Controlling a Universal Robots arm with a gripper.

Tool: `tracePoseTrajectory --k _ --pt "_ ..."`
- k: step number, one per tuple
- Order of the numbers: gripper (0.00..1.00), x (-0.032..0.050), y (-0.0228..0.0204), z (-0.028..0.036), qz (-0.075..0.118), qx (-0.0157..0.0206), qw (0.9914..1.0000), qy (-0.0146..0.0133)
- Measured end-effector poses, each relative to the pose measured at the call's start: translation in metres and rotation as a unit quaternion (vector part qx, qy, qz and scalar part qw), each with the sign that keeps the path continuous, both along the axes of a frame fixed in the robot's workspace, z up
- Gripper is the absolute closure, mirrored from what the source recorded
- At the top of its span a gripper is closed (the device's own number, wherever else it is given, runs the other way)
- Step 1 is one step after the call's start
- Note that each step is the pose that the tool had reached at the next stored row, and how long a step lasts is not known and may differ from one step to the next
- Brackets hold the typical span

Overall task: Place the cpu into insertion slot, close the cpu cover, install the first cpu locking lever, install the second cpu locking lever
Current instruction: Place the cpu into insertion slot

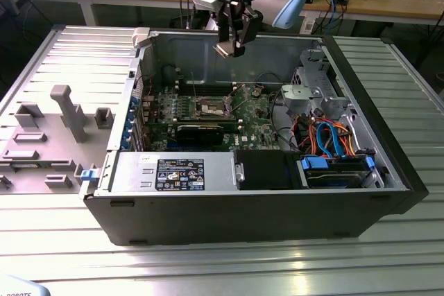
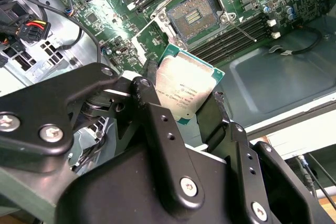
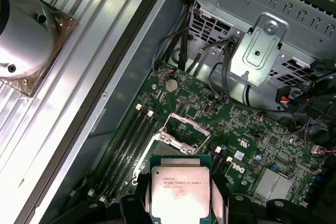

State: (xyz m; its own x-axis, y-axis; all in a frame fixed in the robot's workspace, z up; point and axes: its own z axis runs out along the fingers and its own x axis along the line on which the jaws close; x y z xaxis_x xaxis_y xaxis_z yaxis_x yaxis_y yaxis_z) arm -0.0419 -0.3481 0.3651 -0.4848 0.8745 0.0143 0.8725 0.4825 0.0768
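— Where the black fingers point(image 2: 157, 119) come together, what sits between them?

— The cpu point(image 2: 186, 85). The gripper point(image 2: 184, 90) pinches it by two opposite edges, one finger pressed on each side, and the dull silver top with its green border faces the cameras in both wrist views.

— Is the chip touching the board?

— No. In the exterior view the gripper point(image 1: 232, 45) hangs high over the open computer case point(image 1: 277, 206), close to its far wall, with the cpu point(image 1: 225, 50) at its tip and well clear of the green motherboard point(image 1: 253, 119).

— And the insertion slot?

— It lies below on the motherboard, nearer than the gripper in the exterior view point(image 1: 210, 107). In the second wrist view its dark contact field inside the silvery rim point(image 2: 197, 17) is uncovered. In the first wrist view the cpu point(image 3: 179, 190) hides part of it.

— The cpu cover?

— Raised. In the first wrist view the thin metal frame point(image 3: 185, 128) stands tilted up at the far edge of the slot.

— What surrounds the slot?

— Long narrow memory slots point(image 3: 134, 135) run beside it, and a coin cell point(image 3: 170, 84) sits farther off. A black graphics card point(image 1: 201, 132) lies just near of the slot, a silver power supply point(image 1: 173, 173) nearer again, and a metal drive cage point(image 1: 316, 91) towards the exterior view's right. The case rests on a ribbed aluminium table point(image 1: 208, 254).
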Motion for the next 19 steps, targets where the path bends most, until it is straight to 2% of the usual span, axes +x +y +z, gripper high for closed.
tracePoseTrajectory --k 7,10,14,19 --pt "0.46 0.0000 0.0000 0.0000 0.000 0.0000 1.00000 0.0000" --pt "0.46 0.0000 0.0000 -0.0014 -0.020 0.0000 0.99981 0.0000" --pt "0.46 0.0000 0.0001 -0.0030 -0.053 0.0001 0.99857 0.0000" --pt "0.46 -0.0013 0.0003 -0.0046 -0.078 0.0002 0.99692 0.0002"
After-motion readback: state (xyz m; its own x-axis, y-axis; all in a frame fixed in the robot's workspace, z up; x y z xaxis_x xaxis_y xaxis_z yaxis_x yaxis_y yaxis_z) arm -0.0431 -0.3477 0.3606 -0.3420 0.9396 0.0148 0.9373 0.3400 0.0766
